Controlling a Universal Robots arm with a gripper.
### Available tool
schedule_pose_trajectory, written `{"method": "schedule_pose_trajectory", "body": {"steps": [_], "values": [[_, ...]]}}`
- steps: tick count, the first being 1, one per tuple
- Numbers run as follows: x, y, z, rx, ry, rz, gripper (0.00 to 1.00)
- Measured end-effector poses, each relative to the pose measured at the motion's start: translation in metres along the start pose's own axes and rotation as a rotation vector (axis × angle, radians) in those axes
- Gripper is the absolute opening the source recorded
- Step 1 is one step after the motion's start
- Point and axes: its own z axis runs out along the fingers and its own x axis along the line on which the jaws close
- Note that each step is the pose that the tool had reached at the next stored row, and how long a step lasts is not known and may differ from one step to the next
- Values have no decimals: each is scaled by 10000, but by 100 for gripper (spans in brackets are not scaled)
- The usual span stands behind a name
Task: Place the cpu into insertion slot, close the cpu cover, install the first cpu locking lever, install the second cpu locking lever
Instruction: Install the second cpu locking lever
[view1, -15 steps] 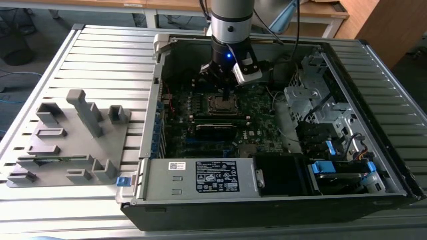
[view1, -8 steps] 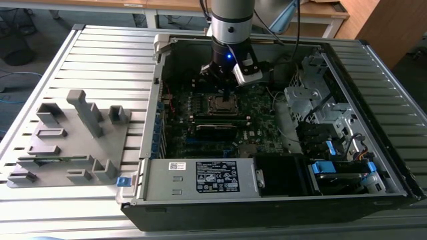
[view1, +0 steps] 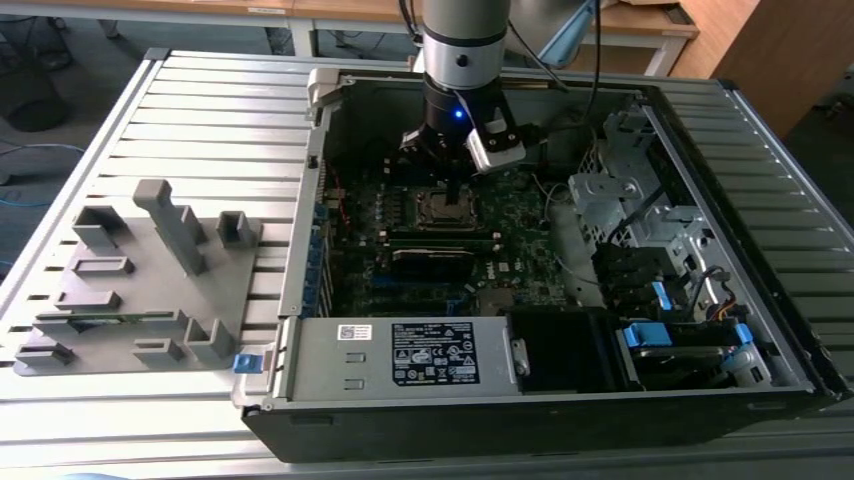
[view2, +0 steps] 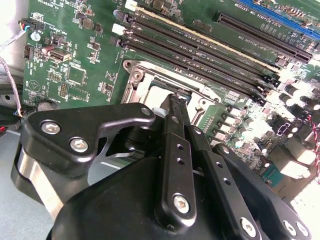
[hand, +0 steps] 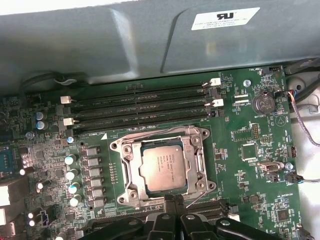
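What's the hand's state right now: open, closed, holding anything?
Hand: closed, fingertips together, holding nothing; it sits at the edge of the cpu cover, with the cpu already in the insertion slot.

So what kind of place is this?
Probably a workshop or lab. A robot arm reaches into an open computer case on a slatted metal table, and wooden desks stand behind.
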Motion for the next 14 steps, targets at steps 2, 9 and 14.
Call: {"method": "schedule_pose_trajectory", "body": {"steps": [2,9,14], "values": [[0,0,0,0,0,0,11],[-6,-39,0,3,0,-1,11],[-14,-92,1,4,-1,-1,11]]}}
